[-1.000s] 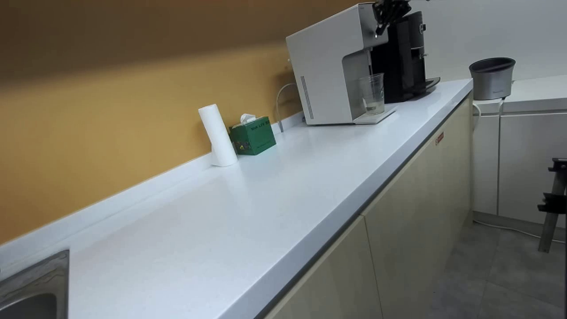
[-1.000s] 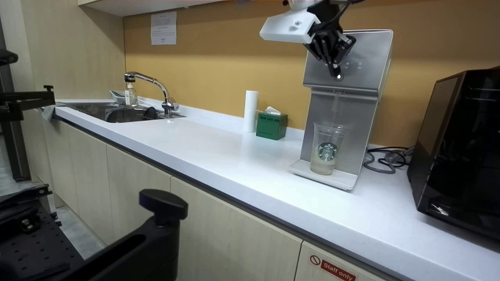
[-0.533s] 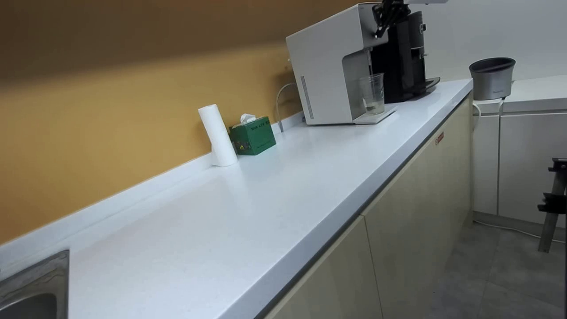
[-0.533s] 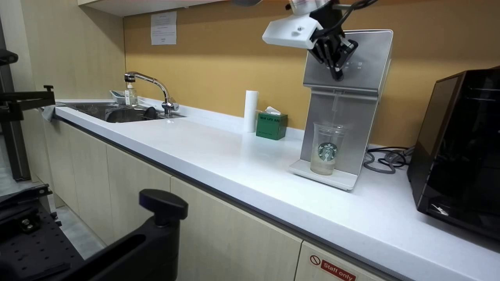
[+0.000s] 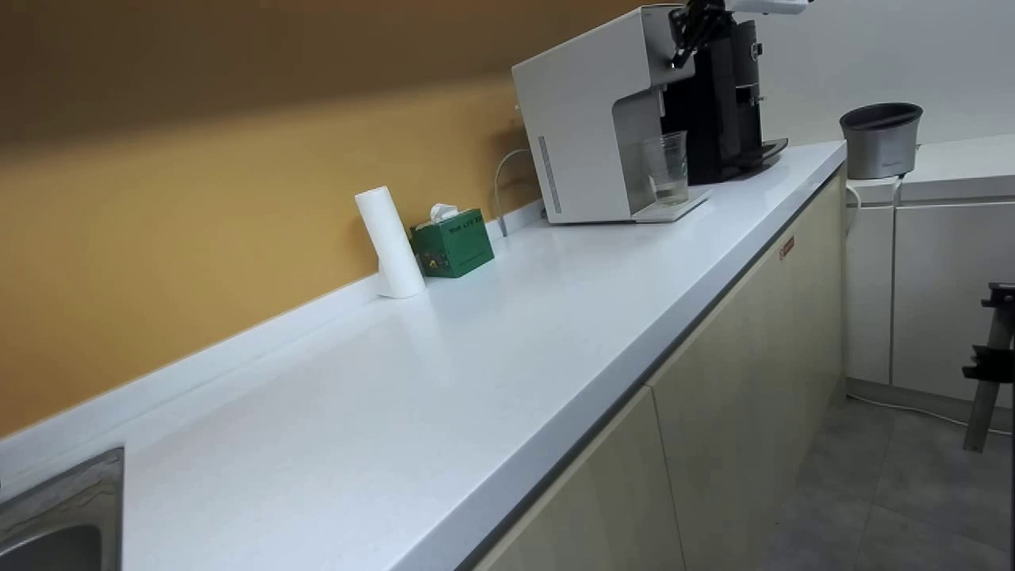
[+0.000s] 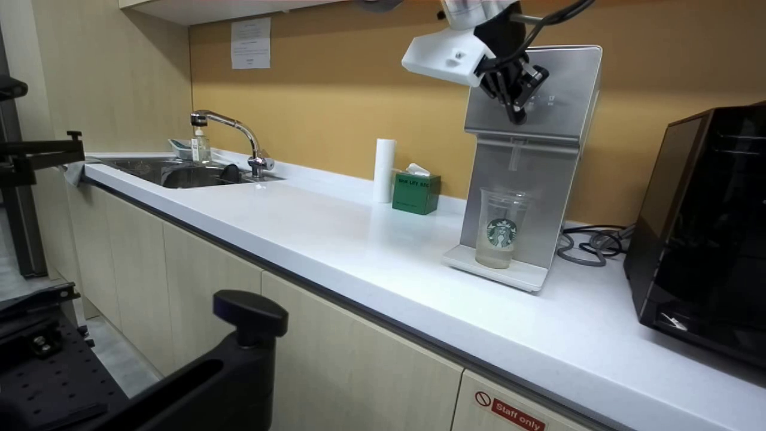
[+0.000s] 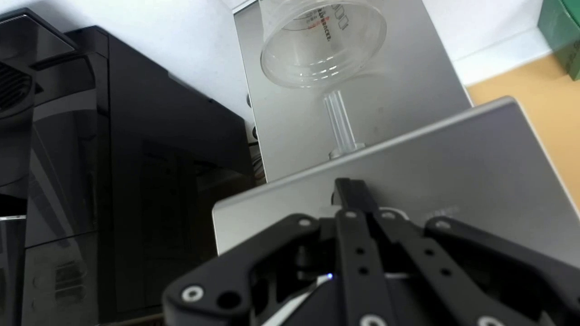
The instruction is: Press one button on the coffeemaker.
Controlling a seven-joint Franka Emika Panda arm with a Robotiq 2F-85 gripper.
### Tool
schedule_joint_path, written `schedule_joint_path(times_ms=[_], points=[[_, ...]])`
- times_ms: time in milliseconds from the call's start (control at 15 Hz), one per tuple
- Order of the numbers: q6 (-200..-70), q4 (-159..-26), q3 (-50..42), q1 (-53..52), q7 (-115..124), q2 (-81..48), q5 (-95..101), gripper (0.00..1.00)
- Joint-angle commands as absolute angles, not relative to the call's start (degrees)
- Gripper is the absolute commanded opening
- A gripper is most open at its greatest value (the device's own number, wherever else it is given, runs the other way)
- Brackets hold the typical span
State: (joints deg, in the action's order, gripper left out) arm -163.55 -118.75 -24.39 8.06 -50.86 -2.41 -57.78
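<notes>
And there were the jaws, closed with nothing between them, apparently set as one blunt poker, fingertips point(image 7: 360, 198) right at the front panel point(image 6: 561, 123) of the coffeemaker point(image 6: 538, 164)! Contact? No telling; they hid whatever button lay behind. Below, a clear cup point(image 6: 501, 230) stood upright on the base tray point(image 6: 526, 276), under the spout point(image 6: 515, 158), presumably to catch the pour. And the coffeemaker itself? Tall and boxy, brushed silver in front, pale down the side, faint icons point(image 6: 551, 99) showing, it stood on the white tabletop point(image 6: 359, 221), beside a black appliance point(image 6: 712, 233).
</notes>
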Motion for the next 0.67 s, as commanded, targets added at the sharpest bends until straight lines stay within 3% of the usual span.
schedule_joint_path(times_ms=[0,600], points=[[-162.7,-116.9,-24.3,8.1,-50.4,-3.8,-58.8,0.00],[-166.6,-126.0,-26.0,9.1,-40.9,4.3,-42.4,0.00]])
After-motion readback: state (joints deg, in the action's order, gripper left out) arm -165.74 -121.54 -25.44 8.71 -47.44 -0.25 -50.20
